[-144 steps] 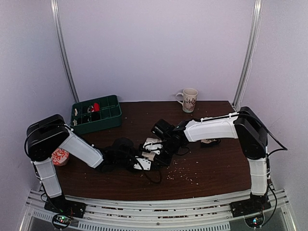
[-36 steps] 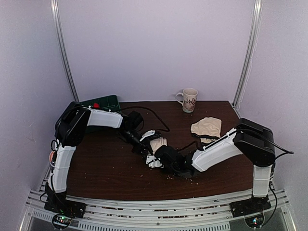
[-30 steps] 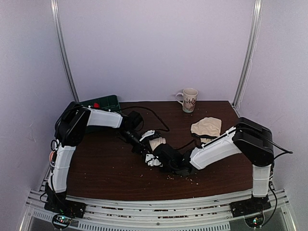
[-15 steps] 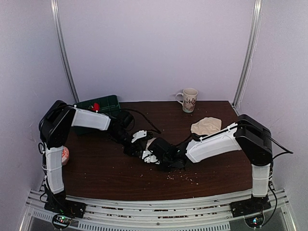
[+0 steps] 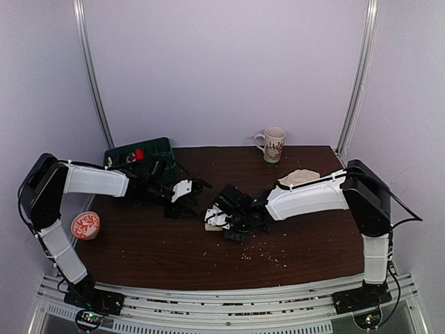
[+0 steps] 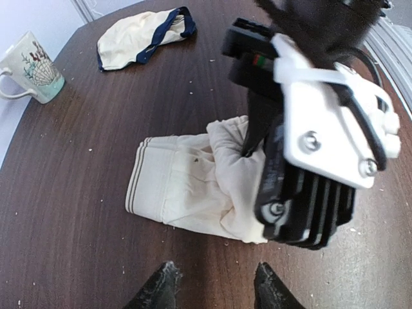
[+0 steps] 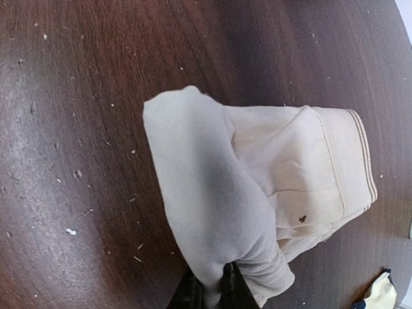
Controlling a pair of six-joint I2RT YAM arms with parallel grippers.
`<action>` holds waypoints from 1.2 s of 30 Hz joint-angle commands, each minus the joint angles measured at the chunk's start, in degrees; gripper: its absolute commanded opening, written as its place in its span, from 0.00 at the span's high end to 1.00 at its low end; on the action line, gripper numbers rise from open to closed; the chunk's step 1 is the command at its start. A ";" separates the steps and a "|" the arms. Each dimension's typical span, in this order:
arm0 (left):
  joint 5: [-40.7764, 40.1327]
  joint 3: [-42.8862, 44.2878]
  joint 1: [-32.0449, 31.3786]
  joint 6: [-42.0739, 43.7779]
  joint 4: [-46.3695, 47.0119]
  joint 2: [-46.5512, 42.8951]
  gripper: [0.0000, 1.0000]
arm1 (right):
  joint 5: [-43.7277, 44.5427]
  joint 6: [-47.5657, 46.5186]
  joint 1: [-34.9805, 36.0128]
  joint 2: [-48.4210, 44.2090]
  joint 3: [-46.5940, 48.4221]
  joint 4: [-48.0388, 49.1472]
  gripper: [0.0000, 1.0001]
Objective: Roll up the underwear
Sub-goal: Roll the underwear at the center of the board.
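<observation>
A cream underwear [image 6: 187,187] lies partly folded on the brown table, its striped waistband [image 6: 143,183] towards the left in the left wrist view. My right gripper [image 7: 209,293] is shut on a fold of the underwear [image 7: 212,193], pulled over the rest. That gripper also shows in the left wrist view [image 6: 309,161] and the top view [image 5: 221,217], where it hides most of the cloth. My left gripper [image 6: 212,293] is open and empty, just short of the cloth's near edge. In the top view it [image 5: 189,198] is left of the right gripper.
A second cream underwear with navy trim [image 5: 299,177] lies at the back right [image 6: 141,38]. A mug [image 5: 272,144] stands at the far edge. A green compartment box [image 5: 139,158] is at the back left, a red-patterned bowl [image 5: 85,225] at the left edge. Crumbs dot the table.
My left arm has swung back to the left, away from the underwear, jaws open. My right gripper has moved slightly farther back, holding the fold.
</observation>
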 commanded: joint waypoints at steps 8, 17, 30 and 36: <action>2.86 -4.27 -1.36 11.66 3.05 -2.54 0.56 | -22.50 3.23 -5.01 10.32 17.73 -22.58 0.90; -1.33 -10.97 -6.58 20.62 5.11 -6.01 0.57 | -29.85 6.51 -6.20 12.46 21.49 -27.74 0.90; -21.11 -12.73 -15.08 12.75 18.88 -1.18 0.54 | -31.10 6.36 -6.29 13.18 22.38 -27.98 0.91; -23.17 -13.73 -16.10 12.85 21.33 -0.81 0.50 | -31.65 6.15 -6.28 14.03 22.97 -28.40 0.91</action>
